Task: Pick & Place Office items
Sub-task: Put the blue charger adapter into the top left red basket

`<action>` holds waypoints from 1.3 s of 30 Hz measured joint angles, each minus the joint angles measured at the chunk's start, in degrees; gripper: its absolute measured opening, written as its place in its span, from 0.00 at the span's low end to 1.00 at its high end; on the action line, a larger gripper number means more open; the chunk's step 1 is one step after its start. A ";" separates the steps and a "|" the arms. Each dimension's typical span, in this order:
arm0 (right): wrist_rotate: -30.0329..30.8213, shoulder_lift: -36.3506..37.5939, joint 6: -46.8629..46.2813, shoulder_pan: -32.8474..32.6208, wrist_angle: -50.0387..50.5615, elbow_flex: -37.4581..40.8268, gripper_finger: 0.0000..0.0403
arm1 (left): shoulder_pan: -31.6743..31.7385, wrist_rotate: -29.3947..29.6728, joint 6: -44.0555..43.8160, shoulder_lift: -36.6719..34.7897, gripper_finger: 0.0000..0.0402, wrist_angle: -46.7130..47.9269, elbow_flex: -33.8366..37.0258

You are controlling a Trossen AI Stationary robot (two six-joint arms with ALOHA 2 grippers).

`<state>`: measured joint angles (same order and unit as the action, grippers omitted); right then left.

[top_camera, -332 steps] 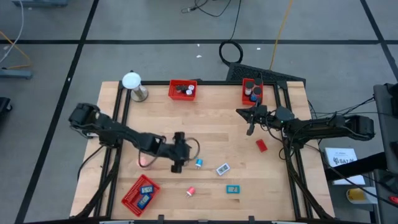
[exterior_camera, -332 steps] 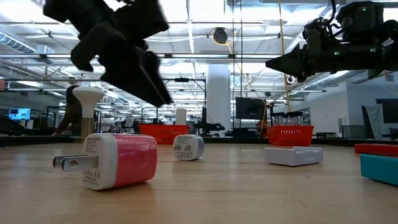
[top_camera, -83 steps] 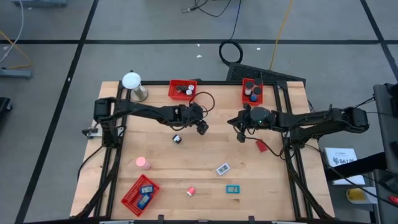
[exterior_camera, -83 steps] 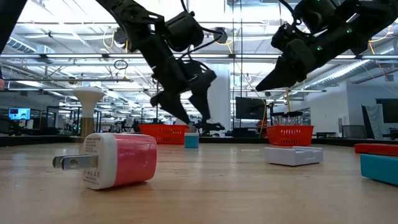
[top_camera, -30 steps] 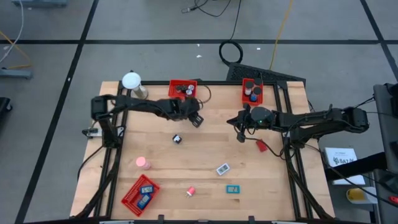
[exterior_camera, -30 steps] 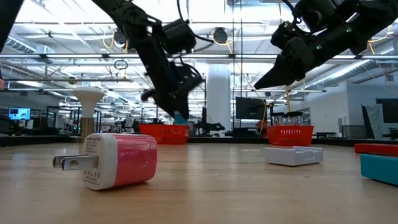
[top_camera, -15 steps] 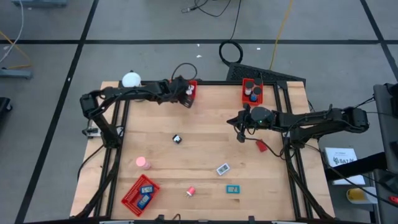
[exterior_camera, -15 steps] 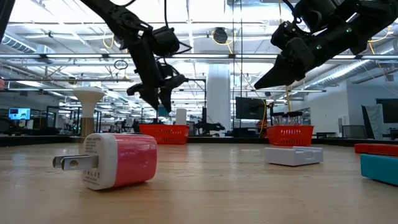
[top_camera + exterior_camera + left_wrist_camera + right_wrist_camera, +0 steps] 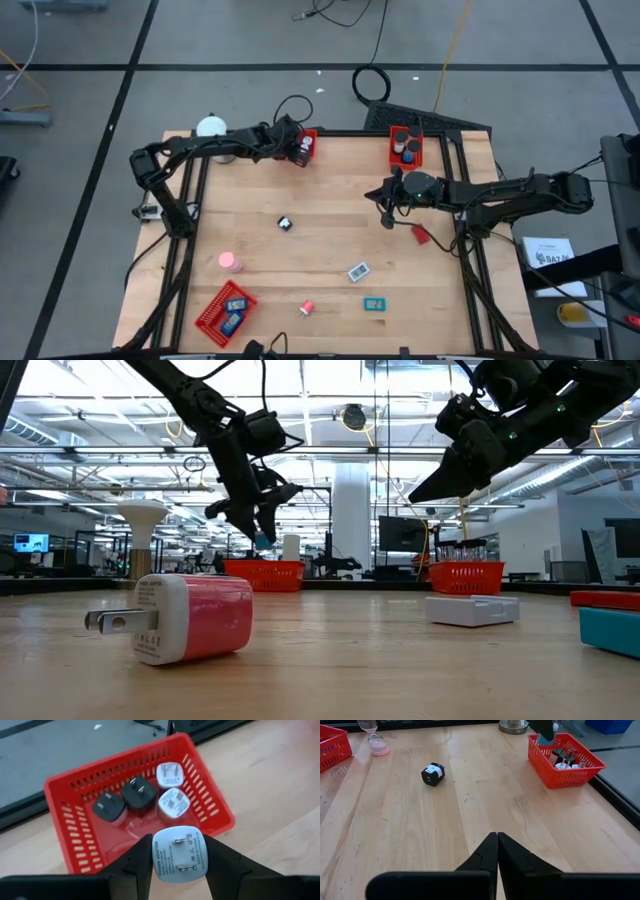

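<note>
While our left gripper (image 9: 178,865) pinches a white plug adapter (image 9: 179,854) just above the near wall of the red tray (image 9: 60,800) at the table's back edge, we judge the step in hand to be the drop into that tray. To do it well we should carry the adapter a little further over the tray's open floor, clear of the four adapters (image 9: 140,795) already lying in it, lower it below the rim, and only then let the fingers part, so it does not bounce off the mesh wall onto the table (image 9: 330,225). Our right gripper (image 9: 497,851) waits with its fingers pressed together, empty, hovering over the right middle of the table. The tray itself is largely covered by the left wrist in the high view, so how far inside the rim the adapter hangs we cannot tell. In the low view only a bluish tip shows under the gripper.
</note>
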<state>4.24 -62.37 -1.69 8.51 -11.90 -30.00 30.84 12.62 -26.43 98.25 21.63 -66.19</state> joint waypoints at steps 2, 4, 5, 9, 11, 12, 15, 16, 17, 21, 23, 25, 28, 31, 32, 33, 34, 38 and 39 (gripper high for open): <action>0.04 0.00 0.00 0.00 0.00 0.00 0.00 | 0.05 -0.11 0.25 0.77 0.36 -1.10 -0.02; 0.05 0.00 0.00 0.00 -0.02 0.00 0.00 | 0.21 -0.25 0.26 1.55 0.36 -0.80 0.00; 0.07 0.00 -0.02 0.00 -0.02 0.00 0.00 | 0.32 -0.36 0.28 2.02 0.36 -1.47 0.00; 0.10 0.00 -0.01 0.00 -0.03 0.00 0.00 | 1.04 -0.83 -0.21 3.20 0.36 -2.17 0.00; 0.06 0.00 -0.02 0.00 -0.04 0.00 0.00 | 1.25 -0.71 -0.27 3.53 0.36 -2.58 0.00; 0.06 0.00 -0.02 0.00 -0.07 0.00 0.00 | 1.44 -0.65 -0.29 3.58 0.36 -2.63 0.00; 0.12 0.00 -0.01 0.00 -0.07 0.00 0.00 | 1.78 -0.64 -0.32 3.59 0.36 -3.04 0.00; 0.12 0.00 -0.01 0.00 -0.09 0.00 0.00 | 1.98 -0.70 -0.44 3.62 0.36 -3.69 0.00; 0.12 0.00 -0.02 0.00 -0.16 0.00 0.00 | 2.13 -0.84 -0.71 3.65 0.36 -4.53 0.00; 0.10 0.00 -0.22 0.00 -0.20 0.00 0.00 | 2.80 -0.77 -0.90 3.95 0.36 -5.67 0.00; 0.10 0.00 -0.22 0.00 -0.22 0.00 0.00 | 3.00 -0.68 -0.93 4.62 0.36 -5.60 0.00; 0.11 0.00 -0.22 0.00 -0.22 0.00 0.00 | 3.18 -0.75 -0.93 5.46 0.36 -5.48 0.00; 0.09 0.00 -0.22 0.00 -0.24 0.00 0.00 | 3.29 -1.07 -1.29 7.10 0.36 -5.93 0.00; 0.05 0.00 -0.22 0.00 -0.28 0.00 0.00 | 3.29 -1.07 -1.43 8.80 0.36 -7.63 0.00; 0.07 0.00 -0.24 0.00 -0.28 0.00 0.00 | 3.30 -1.13 -1.73 9.25 0.36 -8.25 0.00; 0.09 0.00 -0.23 0.00 -0.28 0.00 0.00 | 3.44 -1.11 -2.06 9.64 0.36 -8.51 0.00; 0.07 0.00 -0.24 0.00 -0.28 0.00 0.00 | 3.56 -1.09 -2.28 9.97 0.36 -8.83 0.00; 0.05 0.00 -0.23 0.00 -0.26 0.00 0.00 | 3.99 -1.55 -2.41 10.91 0.36 -9.24 0.00; 0.05 0.00 -0.22 0.00 -0.26 0.00 0.00 | 4.08 -2.06 -2.39 10.93 0.36 -8.88 0.00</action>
<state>4.29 -62.37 -1.91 8.51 -12.16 -30.00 34.92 10.56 -28.82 109.19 12.76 -66.19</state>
